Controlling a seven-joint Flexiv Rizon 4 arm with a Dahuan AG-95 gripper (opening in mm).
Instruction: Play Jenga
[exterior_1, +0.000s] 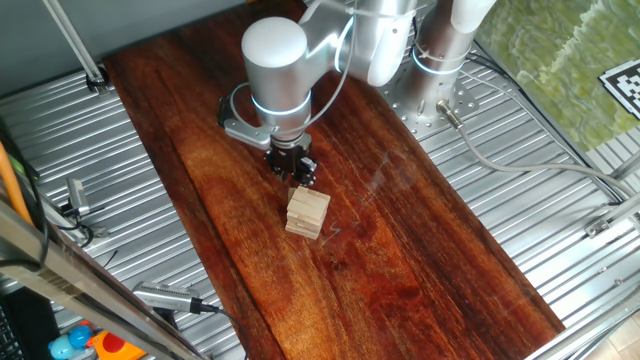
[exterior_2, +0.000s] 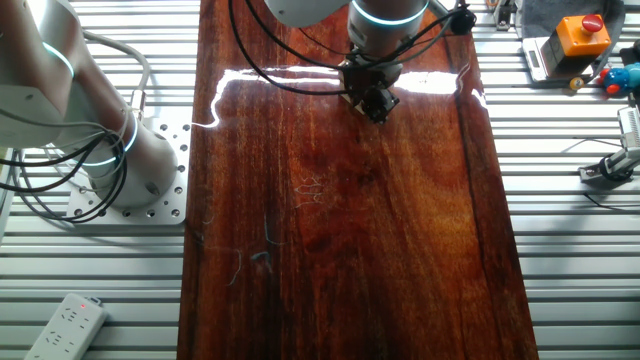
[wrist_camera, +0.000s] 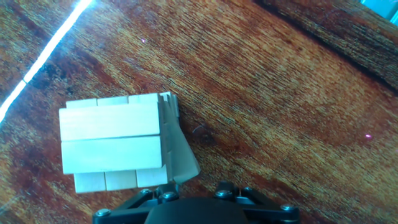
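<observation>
The Jenga (exterior_1: 307, 212) is a small squat stack of pale wooden blocks standing on the dark wooden board (exterior_1: 420, 250). In the hand view I look down on the Jenga (wrist_camera: 112, 143), with two long blocks across its top and shorter block ends below. My gripper (exterior_1: 291, 166) hangs just behind the stack, low over the board. Its fingers form one narrow grey blade (wrist_camera: 177, 146) lying against the stack's right side, so my gripper (wrist_camera: 168, 106) looks shut with nothing in it. In the other fixed view my gripper (exterior_2: 372, 98) hides the stack.
The board lies on a ribbed metal table (exterior_1: 560, 210). The robot base (exterior_2: 130, 150) and its cables stand beside the board. An orange button box (exterior_2: 580, 35), a white power strip (exterior_2: 65, 322) and metal tools (exterior_1: 165, 297) lie off the board's sides.
</observation>
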